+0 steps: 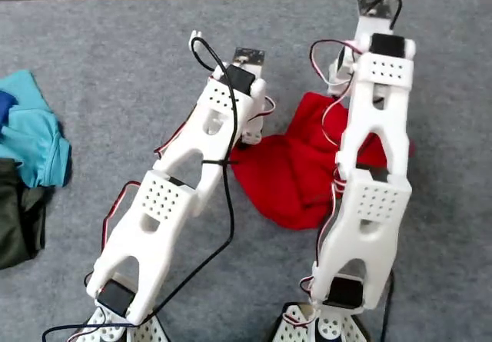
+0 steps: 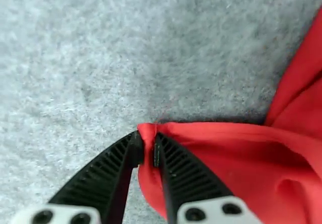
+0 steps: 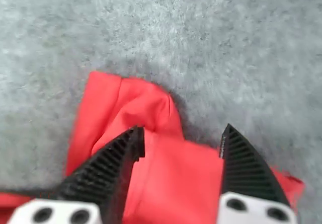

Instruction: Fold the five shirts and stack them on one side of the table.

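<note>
Left gripper (image 2: 147,151) pinches red shirt (image 2: 241,168) corner, likely to fold; right gripper (image 3: 181,143) gapes above cloth.

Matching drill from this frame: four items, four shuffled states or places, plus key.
Items
1. left gripper
2. right gripper
3. red shirt
4. teal shirt

States or places
A. heaped at the table edge, next to a dark shirt
B. open, over red cloth
C. rumpled mid-table, partly under an arm
D. shut on a fold of red cloth

Pairs: 1-D, 2-B, 3-C, 4-A
</note>
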Motion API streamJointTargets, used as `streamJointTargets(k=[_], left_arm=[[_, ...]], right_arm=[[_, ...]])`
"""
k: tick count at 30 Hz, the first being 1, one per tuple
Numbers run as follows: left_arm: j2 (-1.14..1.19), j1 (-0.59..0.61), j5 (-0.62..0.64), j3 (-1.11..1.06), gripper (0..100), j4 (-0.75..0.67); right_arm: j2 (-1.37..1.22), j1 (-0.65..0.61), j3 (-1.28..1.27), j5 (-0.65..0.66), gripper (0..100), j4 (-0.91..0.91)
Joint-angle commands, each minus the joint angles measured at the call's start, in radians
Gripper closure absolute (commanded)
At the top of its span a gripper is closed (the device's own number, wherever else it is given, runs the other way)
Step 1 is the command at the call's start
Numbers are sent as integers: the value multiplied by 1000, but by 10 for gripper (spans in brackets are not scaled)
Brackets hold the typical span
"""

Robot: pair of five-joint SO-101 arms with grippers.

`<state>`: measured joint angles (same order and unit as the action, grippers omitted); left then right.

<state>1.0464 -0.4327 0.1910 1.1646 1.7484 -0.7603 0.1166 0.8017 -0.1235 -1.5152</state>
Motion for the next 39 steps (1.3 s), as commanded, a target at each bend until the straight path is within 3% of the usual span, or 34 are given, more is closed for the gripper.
streamJointTargets(k=[1,14,18,31,33,39], left_arm=[[-24,15,12,2,980,12],[-24,8,9,2,980,12],[-24,8,9,2,980,12],[-22,15,8,3,980,12],[-22,15,8,2,980,12],[-22,15,8,2,980,12]], right_arm=[[-42,-18,45,-9,742,38],[-130,-44,211,-9,742,-32],[-130,-74,217,-8,742,-110],[-213,-67,217,-8,742,-129],[-214,-67,217,-8,764,-129],[-214,-67,217,-8,956,-112]])
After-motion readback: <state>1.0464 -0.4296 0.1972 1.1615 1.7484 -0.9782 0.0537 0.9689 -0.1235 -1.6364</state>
